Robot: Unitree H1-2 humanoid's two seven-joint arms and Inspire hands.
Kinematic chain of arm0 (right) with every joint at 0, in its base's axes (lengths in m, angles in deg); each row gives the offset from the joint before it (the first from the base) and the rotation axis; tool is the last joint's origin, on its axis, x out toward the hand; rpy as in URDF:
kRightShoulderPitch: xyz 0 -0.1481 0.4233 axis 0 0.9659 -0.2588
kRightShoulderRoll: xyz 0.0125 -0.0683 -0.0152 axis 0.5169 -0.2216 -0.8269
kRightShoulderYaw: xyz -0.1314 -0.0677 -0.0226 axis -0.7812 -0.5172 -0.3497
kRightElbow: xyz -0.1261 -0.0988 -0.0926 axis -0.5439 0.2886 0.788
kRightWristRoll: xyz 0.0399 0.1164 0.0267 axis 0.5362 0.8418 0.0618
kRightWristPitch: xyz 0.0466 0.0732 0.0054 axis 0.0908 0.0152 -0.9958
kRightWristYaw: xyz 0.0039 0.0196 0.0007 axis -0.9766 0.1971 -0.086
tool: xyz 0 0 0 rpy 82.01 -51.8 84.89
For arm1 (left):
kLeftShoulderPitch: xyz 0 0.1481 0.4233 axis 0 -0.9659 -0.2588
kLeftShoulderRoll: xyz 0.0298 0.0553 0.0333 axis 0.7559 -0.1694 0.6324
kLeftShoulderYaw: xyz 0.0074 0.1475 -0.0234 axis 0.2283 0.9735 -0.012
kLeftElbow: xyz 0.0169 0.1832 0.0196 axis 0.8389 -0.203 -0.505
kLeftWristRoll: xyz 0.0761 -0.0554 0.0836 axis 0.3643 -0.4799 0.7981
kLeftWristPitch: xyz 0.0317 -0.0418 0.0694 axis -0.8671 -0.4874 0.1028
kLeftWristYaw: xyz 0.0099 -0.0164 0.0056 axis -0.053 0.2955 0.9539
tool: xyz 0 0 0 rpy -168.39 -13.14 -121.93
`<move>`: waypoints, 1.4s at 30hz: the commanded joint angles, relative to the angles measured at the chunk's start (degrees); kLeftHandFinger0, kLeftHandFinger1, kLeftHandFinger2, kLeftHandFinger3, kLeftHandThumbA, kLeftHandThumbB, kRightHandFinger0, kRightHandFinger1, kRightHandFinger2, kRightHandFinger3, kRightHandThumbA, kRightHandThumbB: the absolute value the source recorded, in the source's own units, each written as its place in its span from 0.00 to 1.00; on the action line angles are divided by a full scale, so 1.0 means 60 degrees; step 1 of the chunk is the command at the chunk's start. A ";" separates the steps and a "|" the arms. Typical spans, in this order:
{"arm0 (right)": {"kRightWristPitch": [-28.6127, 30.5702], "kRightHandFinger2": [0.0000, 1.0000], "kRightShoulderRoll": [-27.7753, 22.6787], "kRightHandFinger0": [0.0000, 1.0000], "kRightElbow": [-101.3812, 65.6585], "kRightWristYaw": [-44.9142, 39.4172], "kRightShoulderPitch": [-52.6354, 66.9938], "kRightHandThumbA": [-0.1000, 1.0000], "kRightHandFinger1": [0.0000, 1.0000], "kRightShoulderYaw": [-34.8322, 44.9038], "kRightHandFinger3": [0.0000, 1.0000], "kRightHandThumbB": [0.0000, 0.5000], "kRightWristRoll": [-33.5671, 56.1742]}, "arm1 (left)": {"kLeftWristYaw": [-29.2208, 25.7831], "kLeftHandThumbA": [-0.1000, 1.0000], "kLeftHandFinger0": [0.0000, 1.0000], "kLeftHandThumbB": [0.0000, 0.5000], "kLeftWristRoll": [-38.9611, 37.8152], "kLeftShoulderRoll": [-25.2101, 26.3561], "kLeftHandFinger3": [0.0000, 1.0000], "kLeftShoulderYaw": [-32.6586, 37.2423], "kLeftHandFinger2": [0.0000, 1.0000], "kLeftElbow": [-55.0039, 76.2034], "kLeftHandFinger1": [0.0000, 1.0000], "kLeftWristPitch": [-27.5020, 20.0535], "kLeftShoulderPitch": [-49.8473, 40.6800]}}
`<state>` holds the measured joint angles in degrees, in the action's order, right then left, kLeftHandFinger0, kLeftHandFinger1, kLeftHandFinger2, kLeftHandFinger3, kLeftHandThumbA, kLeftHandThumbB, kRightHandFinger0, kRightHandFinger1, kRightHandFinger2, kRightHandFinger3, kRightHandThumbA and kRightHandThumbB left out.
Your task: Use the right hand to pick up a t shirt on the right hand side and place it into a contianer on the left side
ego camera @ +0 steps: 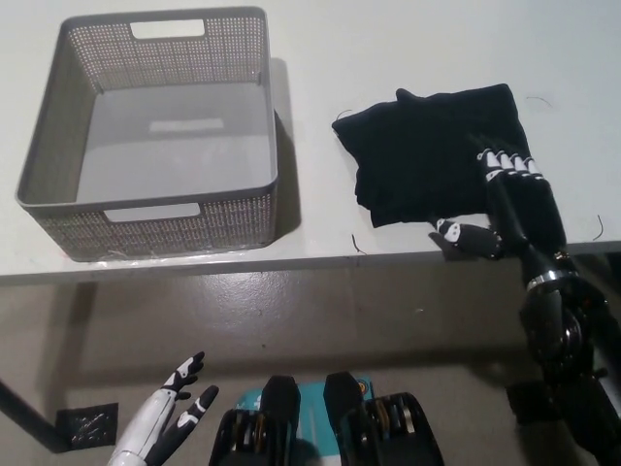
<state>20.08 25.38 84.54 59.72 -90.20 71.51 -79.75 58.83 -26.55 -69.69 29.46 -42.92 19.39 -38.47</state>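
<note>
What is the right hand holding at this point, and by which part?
Nothing yet. The right hand hovers open above the near right part of the folded black t-shirt, fingers spread, not closed.

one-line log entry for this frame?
right hand: open, over t-shirt | left hand: open, idle low | basket: empty
</note>
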 commanded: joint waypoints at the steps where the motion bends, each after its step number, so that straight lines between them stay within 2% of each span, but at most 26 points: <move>1: 0.0001 1.00 -0.0096 1.00 0.0326 0.0420 -0.0601 0.91 1.00 -0.0101 1.00 1.00 -0.0097 | -0.0157 1.00 0.87 0.61 0.0097 0.0169 1.00 -0.0043 1.00 0.0066 0.92 -0.0490 0.0157; 8: -0.0078 1.00 -0.0030 1.00 0.1141 0.0552 -0.0743 0.90 1.00 -0.0271 1.00 0.98 -0.0063 | 0.0022 1.00 0.86 0.63 -0.0023 0.0168 1.00 -0.0043 1.00 0.0176 0.92 -0.0375 0.0221; 11: -0.0085 1.00 -0.0026 1.00 0.1369 0.0642 -0.0721 0.88 1.00 -0.0302 1.00 0.95 -0.0026 | 0.0030 1.00 0.89 0.61 0.0039 0.0184 1.00 -0.0019 1.00 0.0180 0.93 -0.0342 0.0239; 16: -0.0013 1.00 -0.0019 1.00 0.1741 0.0790 -0.0772 0.87 1.00 -0.0342 1.00 0.92 0.0049 | 0.0075 1.00 0.88 0.60 0.0035 0.0224 1.00 -0.0025 1.00 0.0310 0.93 -0.0318 0.0201; 18: 0.0031 1.00 0.0004 1.00 0.1908 0.0816 -0.0894 0.91 1.00 -0.0349 1.00 0.92 0.0108 | 0.0121 1.00 0.88 0.60 -0.0010 0.0210 1.00 -0.0029 1.00 0.0351 0.93 -0.0258 0.0192; 22: 0.0020 1.00 0.0136 1.00 0.2170 0.0986 -0.1189 0.91 1.00 -0.0374 1.00 0.90 0.0135 | 0.0131 1.00 0.89 0.63 0.0079 0.0228 1.00 -0.0017 1.00 0.0388 0.93 -0.0131 0.0188; 24: -0.0019 1.00 0.0164 1.00 0.2294 0.1080 -0.1318 0.94 1.00 -0.0423 1.00 0.92 0.0093 | 0.0147 1.00 0.89 0.60 0.0089 0.0230 1.00 0.0001 1.00 0.0426 0.94 -0.0153 0.0170; 27: -0.0064 1.00 0.0254 1.00 0.2493 0.1234 -0.1563 0.90 1.00 -0.0452 1.00 0.89 0.0114 | 0.0160 1.00 0.88 0.63 0.0059 0.0234 1.00 0.0004 1.00 0.0365 0.93 -0.0221 0.0216; 28: 0.0073 1.00 0.0341 1.00 0.2799 0.1433 -0.1811 0.86 1.00 -0.0456 1.00 0.91 0.0148 | 0.0149 1.00 0.86 0.61 0.0029 0.0226 1.00 -0.0006 1.00 0.0338 0.91 -0.0276 0.0220; 30: 0.0202 1.00 0.0378 1.00 0.3103 0.1594 -0.2044 0.85 1.00 -0.0456 1.00 0.91 0.0193 | 0.0091 1.00 0.85 0.61 0.0057 0.0196 1.00 0.0010 1.00 0.0256 0.90 -0.0392 0.0269; 31: 0.0194 1.00 0.0436 1.00 0.3249 0.1643 -0.2239 0.81 1.00 -0.0454 1.00 0.87 0.0208 | 0.0144 1.00 0.86 0.61 0.0076 0.0189 1.00 0.0018 1.00 0.0314 0.91 -0.0226 0.0298; 32: 0.0290 1.00 0.0523 1.00 0.3440 0.1810 -0.2422 0.73 1.00 -0.0432 1.00 0.85 0.0267 | 0.0104 1.00 0.86 0.62 0.0174 0.0188 1.00 0.0036 1.00 0.0361 0.91 -0.0174 0.0303; 33: 0.0377 1.00 0.0571 1.00 0.3596 0.1947 -0.2530 0.70 1.00 -0.0423 1.00 0.84 0.0300 | 0.0123 1.00 0.87 0.65 0.0165 0.0181 1.00 0.0036 1.00 0.0365 0.91 -0.0138 0.0325; 34: 0.0453 1.00 0.0622 1.00 0.3731 0.2086 -0.2598 0.65 1.00 -0.0412 1.00 0.84 0.0336 | 0.0134 1.00 0.88 0.63 0.0174 0.0195 1.00 0.0034 1.00 0.0389 0.91 -0.0129 0.0327; 36: 0.0589 1.00 0.0689 1.00 0.4012 0.2309 -0.2749 0.62 1.00 -0.0402 1.00 0.83 0.0386 | 0.0154 1.00 0.89 0.61 0.0104 0.0179 1.00 0.0015 1.00 0.0386 0.92 -0.0201 0.0368; 39: 0.0964 1.00 0.0847 1.00 0.4288 0.2687 -0.2723 0.56 1.00 -0.0141 1.00 0.81 0.0760 | 0.0299 1.00 0.89 0.63 -0.0084 0.0178 1.00 -0.0015 1.00 0.0381 0.92 -0.0196 0.0410; 41: 0.1301 1.00 0.0883 1.00 0.4618 0.2763 -0.2746 0.54 1.00 0.0035 1.00 0.74 0.1080 | 0.0327 1.00 0.88 0.63 -0.0103 0.0163 1.00 -0.0035 1.00 0.0398 0.91 -0.0197 0.0452; 42: 0.1314 1.00 0.0972 1.00 0.4642 0.2704 -0.2652 0.50 1.00 0.0297 1.00 0.63 0.1421 | 0.0339 1.00 0.90 0.58 -0.0132 0.0160 1.00 -0.0054 1.00 0.0416 0.92 -0.0183 0.0450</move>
<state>23.27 30.49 111.26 71.01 -103.41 70.22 -77.04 60.33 -26.43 -69.57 29.58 -42.39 19.26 -36.81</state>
